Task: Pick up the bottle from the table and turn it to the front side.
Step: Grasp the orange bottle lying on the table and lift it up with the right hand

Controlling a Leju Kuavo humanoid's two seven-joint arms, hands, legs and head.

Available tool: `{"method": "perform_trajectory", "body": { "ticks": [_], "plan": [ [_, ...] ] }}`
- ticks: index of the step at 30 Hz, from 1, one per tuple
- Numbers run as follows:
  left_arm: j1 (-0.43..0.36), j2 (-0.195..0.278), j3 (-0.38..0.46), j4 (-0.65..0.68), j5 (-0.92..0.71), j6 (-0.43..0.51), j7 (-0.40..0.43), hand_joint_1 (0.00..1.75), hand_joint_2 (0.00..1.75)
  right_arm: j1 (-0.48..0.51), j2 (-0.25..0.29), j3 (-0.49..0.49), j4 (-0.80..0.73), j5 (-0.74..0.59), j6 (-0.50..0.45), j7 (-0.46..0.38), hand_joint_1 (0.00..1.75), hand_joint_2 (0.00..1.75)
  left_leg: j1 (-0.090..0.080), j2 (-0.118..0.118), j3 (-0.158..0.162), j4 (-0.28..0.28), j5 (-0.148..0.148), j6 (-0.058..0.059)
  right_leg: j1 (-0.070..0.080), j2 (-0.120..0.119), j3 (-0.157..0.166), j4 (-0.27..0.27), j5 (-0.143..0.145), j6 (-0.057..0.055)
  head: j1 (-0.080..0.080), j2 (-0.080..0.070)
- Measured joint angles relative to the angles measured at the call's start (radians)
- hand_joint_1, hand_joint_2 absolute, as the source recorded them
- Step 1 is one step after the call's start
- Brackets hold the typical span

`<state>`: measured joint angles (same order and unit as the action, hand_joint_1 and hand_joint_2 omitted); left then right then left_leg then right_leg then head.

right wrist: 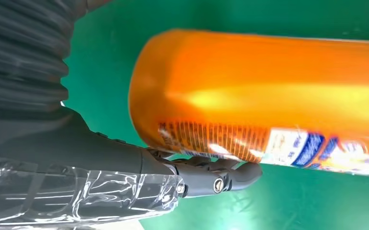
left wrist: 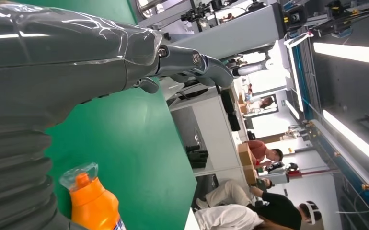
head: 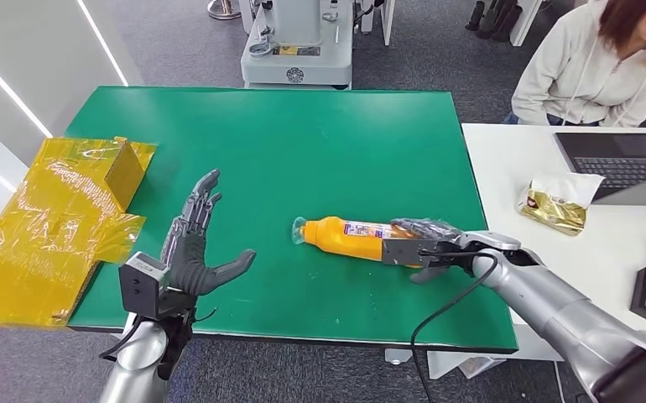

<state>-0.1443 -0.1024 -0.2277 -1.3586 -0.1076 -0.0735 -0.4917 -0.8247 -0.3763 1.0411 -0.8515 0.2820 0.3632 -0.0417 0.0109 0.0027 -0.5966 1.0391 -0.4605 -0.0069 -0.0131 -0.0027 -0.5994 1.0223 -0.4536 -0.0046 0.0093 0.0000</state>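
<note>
On the left, the yellow wrapped box sits at the table's edge. Next, the left hand waits above the green table with its fingers spread wide, holding nothing. The orange bottle lies on its side in the middle, cap pointing left. The right hand has its fingers alongside the bottle's bottom end (the thumb is clear of the bottle). To do this well, it should squeeze firmly, lift slowly, then roll the bottle gently so it does not slip.
</note>
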Motion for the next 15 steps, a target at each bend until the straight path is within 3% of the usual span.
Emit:
{"method": "perform_trajectory", "body": {
  "ticks": [1, 3, 6, 9, 15],
  "plan": [
    [0.000, 0.002, 0.000, 0.003, 0.000, 0.001, -0.001, 0.00, 1.75, 0.006, 0.000, 0.003, 0.000, 0.009, -0.011, 0.000, 1.59, 1.75, 0.000, 0.000, 0.000, 0.000, 0.000, 0.000, 0.000, 0.000, 0.000, 0.000, 0.000, 0.000, 0.000, 0.000],
    [-0.001, 0.004, 0.000, 0.010, 0.000, 0.004, -0.002, 0.00, 1.75, 0.019, 0.000, 0.008, 0.000, 0.027, -0.036, 0.001, 1.43, 1.75, 0.000, 0.000, 0.000, 0.000, 0.000, 0.000, 0.000, 0.000, 0.000, 0.000, 0.000, 0.000, 0.000, 0.000],
    [-0.003, 0.007, 0.000, 0.020, 0.000, 0.008, -0.009, 0.00, 1.75, 0.038, 0.000, 0.011, 0.000, 0.054, -0.079, 0.000, 1.34, 1.75, 0.000, 0.000, 0.000, 0.000, 0.000, 0.000, 0.000, 0.000, 0.000, 0.000, 0.000, 0.000, 0.000, 0.000],
    [-0.002, 0.010, 0.000, 0.027, 0.000, 0.010, -0.014, 0.00, 1.75, 0.055, -0.001, 0.012, -0.001, 0.071, -0.110, -0.002, 1.39, 1.75, 0.000, 0.000, 0.001, 0.000, 0.000, 0.000, 0.000, 0.000, 0.000, 0.000, 0.000, 0.000, 0.000, 0.000],
    [0.006, 0.014, 0.002, 0.035, 0.002, 0.013, -0.015, 0.00, 1.75, 0.086, -0.015, 0.004, -0.019, 0.090, -0.145, -0.003, 1.75, 1.75, 0.000, 0.000, 0.002, 0.000, 0.000, 0.000, 0.000, 0.000, 0.002, 0.000, 0.000, 0.000, 0.000, 0.000]
  ]
}}
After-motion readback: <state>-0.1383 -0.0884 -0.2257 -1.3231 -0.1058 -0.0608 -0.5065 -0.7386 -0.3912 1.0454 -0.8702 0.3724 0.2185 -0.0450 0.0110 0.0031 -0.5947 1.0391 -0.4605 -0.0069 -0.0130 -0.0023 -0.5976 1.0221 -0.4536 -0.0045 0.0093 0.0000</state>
